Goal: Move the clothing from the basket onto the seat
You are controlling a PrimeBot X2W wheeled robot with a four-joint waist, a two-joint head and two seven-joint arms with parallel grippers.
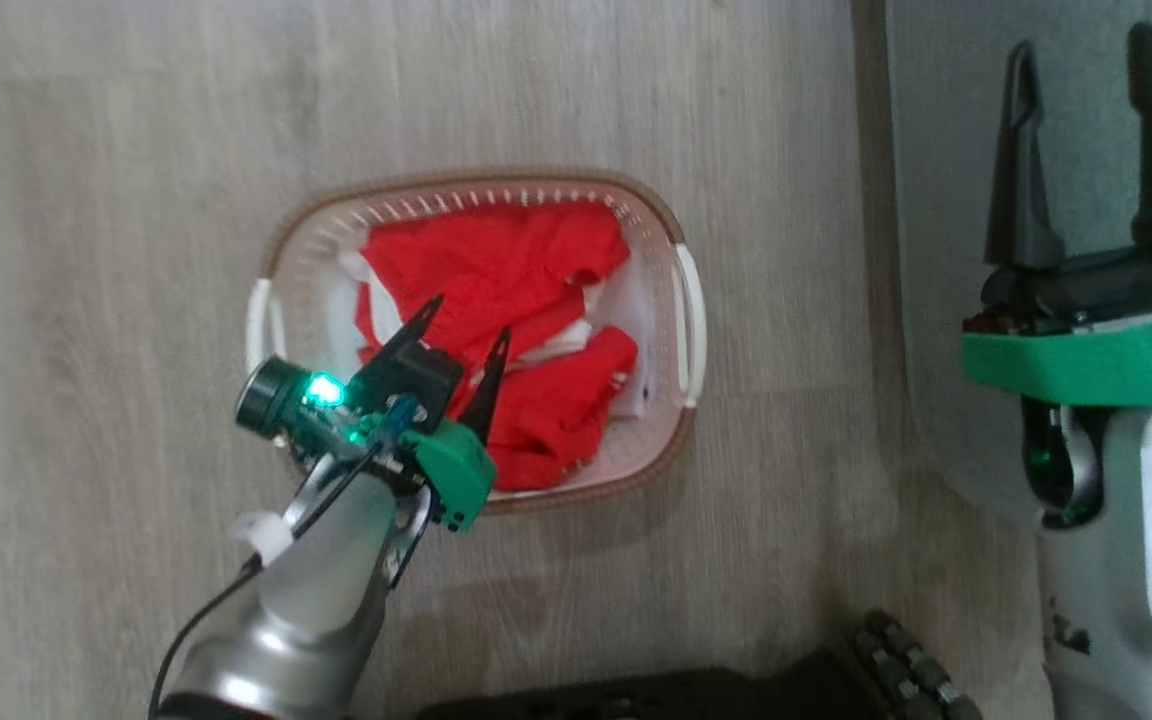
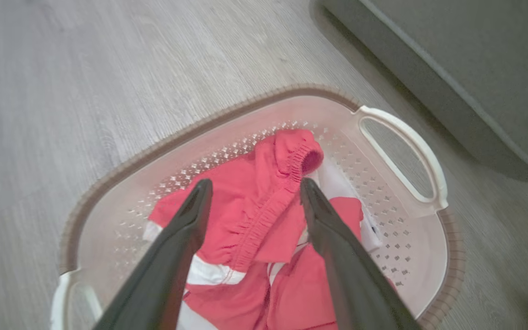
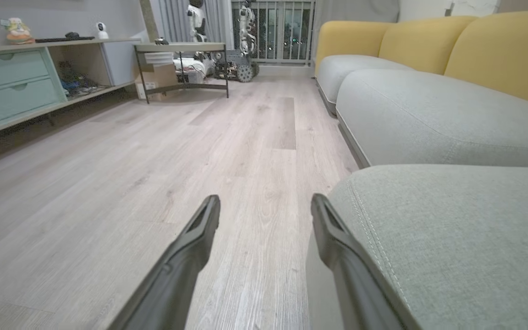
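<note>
The cream basket (image 1: 688, 300) with a brown rim stands on the floor, and red clothing (image 1: 506, 270) with white stripes lies bunched inside it. My left gripper (image 1: 471, 320) hangs open just above the clothing, fingers apart and holding nothing. In the left wrist view the gripper (image 2: 254, 188) straddles a red elastic waistband (image 2: 268, 197) inside the basket (image 2: 401, 146). My right gripper (image 1: 1086, 70) is open and empty at the far right, over the grey-green seat (image 1: 936, 150). In the right wrist view the gripper (image 3: 265, 206) points along the seat's (image 3: 452, 229) edge.
Pale wood floor (image 1: 86, 250) surrounds the basket. The robot's dark base (image 1: 686, 695) is at the bottom edge. The right wrist view shows more grey cushions (image 3: 429, 114) with yellow backs (image 3: 497, 50), a low shelf unit (image 3: 16, 87) at left and a small table (image 3: 181, 50) far ahead.
</note>
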